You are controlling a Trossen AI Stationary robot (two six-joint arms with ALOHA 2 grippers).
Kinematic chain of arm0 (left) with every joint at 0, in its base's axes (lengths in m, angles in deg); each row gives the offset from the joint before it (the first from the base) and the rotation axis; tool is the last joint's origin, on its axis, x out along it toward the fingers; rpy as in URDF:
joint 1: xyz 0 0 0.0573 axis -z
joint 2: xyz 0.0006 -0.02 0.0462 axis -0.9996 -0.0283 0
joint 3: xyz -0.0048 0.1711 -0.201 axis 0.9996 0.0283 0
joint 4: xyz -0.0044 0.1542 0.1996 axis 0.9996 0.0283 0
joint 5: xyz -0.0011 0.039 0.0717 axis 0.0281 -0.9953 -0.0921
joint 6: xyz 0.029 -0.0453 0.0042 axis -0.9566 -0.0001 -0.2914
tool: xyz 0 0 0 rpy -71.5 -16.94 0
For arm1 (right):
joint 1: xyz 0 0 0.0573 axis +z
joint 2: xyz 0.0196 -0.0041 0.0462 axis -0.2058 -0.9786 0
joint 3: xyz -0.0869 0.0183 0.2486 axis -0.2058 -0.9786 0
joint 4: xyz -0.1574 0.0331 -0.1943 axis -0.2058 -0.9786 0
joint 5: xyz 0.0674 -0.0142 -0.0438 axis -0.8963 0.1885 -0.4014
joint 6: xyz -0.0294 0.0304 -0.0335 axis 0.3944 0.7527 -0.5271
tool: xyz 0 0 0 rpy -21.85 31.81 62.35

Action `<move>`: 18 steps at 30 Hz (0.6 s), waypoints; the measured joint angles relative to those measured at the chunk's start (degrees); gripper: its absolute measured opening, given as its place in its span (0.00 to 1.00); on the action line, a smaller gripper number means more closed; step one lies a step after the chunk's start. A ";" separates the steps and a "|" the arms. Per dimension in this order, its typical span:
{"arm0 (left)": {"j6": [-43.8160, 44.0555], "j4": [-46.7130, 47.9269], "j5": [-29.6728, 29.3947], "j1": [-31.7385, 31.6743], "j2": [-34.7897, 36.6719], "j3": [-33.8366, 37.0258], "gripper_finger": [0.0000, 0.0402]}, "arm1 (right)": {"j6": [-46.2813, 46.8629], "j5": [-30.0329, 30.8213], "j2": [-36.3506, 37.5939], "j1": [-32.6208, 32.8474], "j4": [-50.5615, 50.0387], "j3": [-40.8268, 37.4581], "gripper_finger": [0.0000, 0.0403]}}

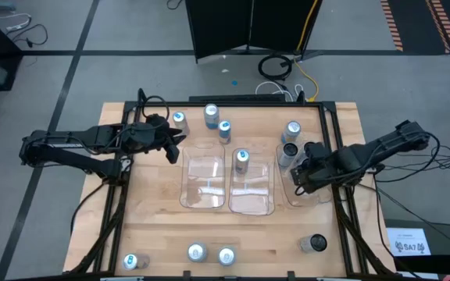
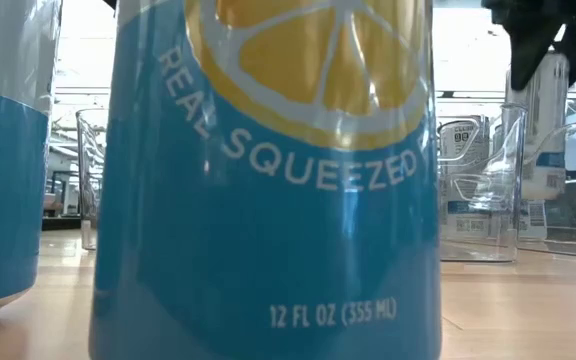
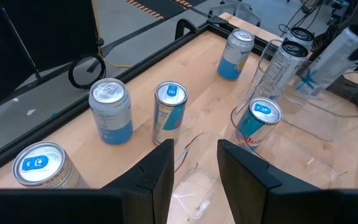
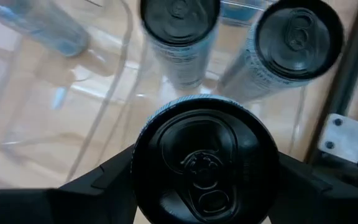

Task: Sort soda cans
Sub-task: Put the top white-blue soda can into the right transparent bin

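Step in hand, by my reading: placing a dark can into the rightmost clear tray [image 1: 299, 199]. The right hand [image 1: 303, 176] is gripping a dark-topped can [image 4: 197, 165] between its two fingers, the can upright, hanging over that tray at the worktop's [image 1: 155, 234] right side. Two more dark-topped cans [image 4: 180, 25] are standing just beyond it, near the tray's far end.

The next move probably calls for lowering the can straight down inside the tray walls, clear of its neighbours, before letting go.

The left hand [image 3: 194, 165] is hovering near the back-left group, fingers parted and holding nothing. Three blue-and-silver cans [image 3: 169, 112] are standing upright in front of it. One blue can [image 1: 241, 160] is sitting in the middle tray [image 1: 250, 199].

More cans [image 1: 196, 252] are waiting along the front edge; a large blue can [image 2: 268, 200] fills the low view.
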State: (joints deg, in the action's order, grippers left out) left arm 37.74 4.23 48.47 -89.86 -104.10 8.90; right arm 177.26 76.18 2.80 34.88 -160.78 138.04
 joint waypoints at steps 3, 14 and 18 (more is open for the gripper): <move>-0.04 0.00 0.00 -0.03 0.01 0.01 0.33 | -1.32 -0.11 -1.19 -1.05 1.57 -1.23 0.63; 0.00 -0.02 -0.02 0.00 0.00 0.00 0.33 | -9.41 -0.12 -5.50 -5.36 7.09 -2.37 0.64; 0.16 -0.03 -0.02 0.00 -0.01 0.02 0.33 | -12.36 -0.56 -6.99 -6.04 9.99 -2.37 0.64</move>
State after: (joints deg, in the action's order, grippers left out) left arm 37.91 4.21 48.45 -89.86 -104.11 8.92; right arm 164.90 75.63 -4.19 28.84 -150.79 135.67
